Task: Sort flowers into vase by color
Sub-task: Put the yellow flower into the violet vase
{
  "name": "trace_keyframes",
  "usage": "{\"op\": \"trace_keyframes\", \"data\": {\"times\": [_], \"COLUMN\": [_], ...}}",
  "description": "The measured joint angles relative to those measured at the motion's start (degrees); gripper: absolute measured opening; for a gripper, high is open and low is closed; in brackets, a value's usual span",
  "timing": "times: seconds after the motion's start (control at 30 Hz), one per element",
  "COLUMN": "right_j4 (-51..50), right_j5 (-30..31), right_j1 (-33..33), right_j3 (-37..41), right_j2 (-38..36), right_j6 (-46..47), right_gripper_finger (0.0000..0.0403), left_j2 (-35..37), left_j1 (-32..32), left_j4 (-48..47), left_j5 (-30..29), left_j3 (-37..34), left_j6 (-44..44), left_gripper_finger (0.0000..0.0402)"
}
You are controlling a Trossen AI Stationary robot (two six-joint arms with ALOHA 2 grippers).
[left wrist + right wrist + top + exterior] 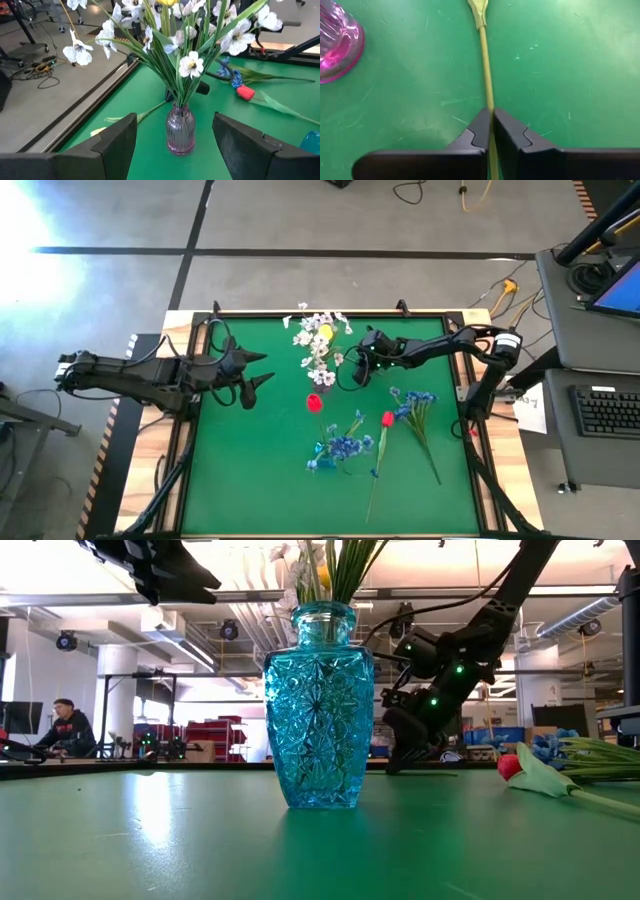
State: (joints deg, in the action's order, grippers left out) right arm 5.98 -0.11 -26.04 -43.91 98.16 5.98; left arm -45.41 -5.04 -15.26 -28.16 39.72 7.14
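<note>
A pink glass vase (180,131) holds white blossoms (318,345) and a yellow bloom (325,332) at the table's far middle. Just right of it my right gripper (350,372) is down at the table, shut on a thin green flower stem (485,50) that lies flat on the green mat; its bloom is out of the wrist view. My left gripper (266,370) hovers open left of the vase, which stands beyond the gap between its fingers (120,135) without touching them. My right gripper pinches the bare stem (488,95) between its two fingertips (479,127). It comes slanting down from the table's right side, with the stem running on ahead between the fingers rather than across them. The stem lies on the mat.
A turquoise cut-glass vase (318,705) stands near the front middle. One red tulip (314,402) (387,418) and blue blooms (345,447) (415,402) lie on the mat (230,470) right of centre. A person (70,730) sits far off in the room.
</note>
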Motion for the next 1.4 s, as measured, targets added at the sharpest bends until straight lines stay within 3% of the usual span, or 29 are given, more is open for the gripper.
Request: {"op": "trace_keyframes", "data": {"times": [0.63, 0.77, 0.9, 1.23, 1.4], "right_j4": [1.9, 4.6, 9.1, 24.8, 30.2], "right_j5": [0.2, 3.5, 6.1, 5.5, 1.5], "right_j1": [-0.9, -0.9, -1.2, -1.6, -1.6], "right_j3": [0.3, 0.3, 0.3, 0.3, 0.2], "right_j2": [-24.1, -28.4, -30.7, -33.8, -35.0], "right_j6": [1.7, 1.4, 0.4, -4.8, -5.6], "right_gripper_finger": [0.0012, 0.0012, 0.0012, 0.0012, 0.0012], "left_j2": [0.1, 0.1, 0.2, -0.9, -4.6], "left_j1": [0.0, 0.0, 0.0, 0.0, 0.2], "left_j4": [-0.9, 1.8, 6.0, 18.1, 18.3], "left_j5": [0.0, 0.0, 0.0, 0.7, 7.6], "left_j3": [0.0, 0.0, 0.0, 3.3, 9.2], "left_j6": [0.9, 0.4, -2.2, -11.4, -15.2], "left_gripper_finger": [0.0247, 0.0247, 0.0247, 0.0247, 0.0247]}}
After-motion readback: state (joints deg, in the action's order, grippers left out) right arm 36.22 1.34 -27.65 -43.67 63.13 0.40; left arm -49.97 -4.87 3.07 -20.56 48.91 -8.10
